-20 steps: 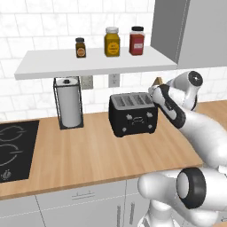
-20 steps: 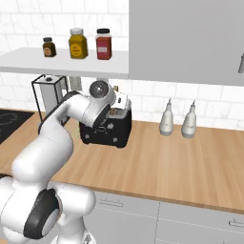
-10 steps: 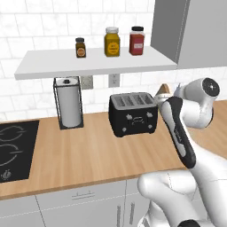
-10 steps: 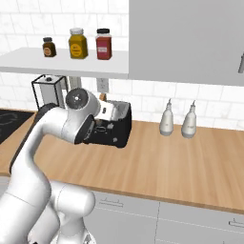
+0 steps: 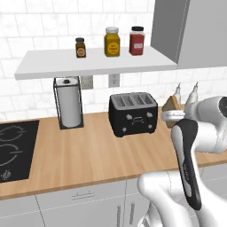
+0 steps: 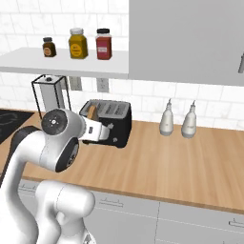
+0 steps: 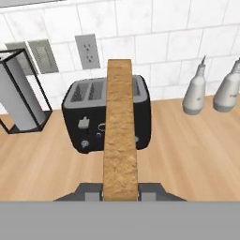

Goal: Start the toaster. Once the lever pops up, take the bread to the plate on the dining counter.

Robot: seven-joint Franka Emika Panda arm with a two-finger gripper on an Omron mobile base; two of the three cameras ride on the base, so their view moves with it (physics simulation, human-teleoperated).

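The black toaster (image 5: 133, 114) stands on the wood counter by the tiled wall, its slots showing no bread. My gripper (image 7: 120, 190) is shut on the bread (image 7: 120, 140), a tan slice held edge-on and upright. In the hand view the slice stands in front of the toaster (image 7: 84, 117), well clear of it. From the left base view the bread (image 5: 170, 105) sits right of the toaster above my gripper (image 5: 171, 114). The right base view has the bread (image 6: 92, 112) and gripper (image 6: 95, 125) in front of the toaster's left part. The plate and the dining counter are out of view.
A paper towel roll in a wire stand (image 5: 68, 103) is left of the toaster, and a black hob (image 5: 13, 148) lies further left. Two pale bottles (image 6: 167, 119) (image 6: 189, 121) stand right of the toaster. A shelf with three jars (image 5: 111, 42) and a grey cabinet hang overhead.
The arm has drawn back from the toaster's top, toward the base and to the toaster's right, carrying the bread with it. The toaster has not moved.
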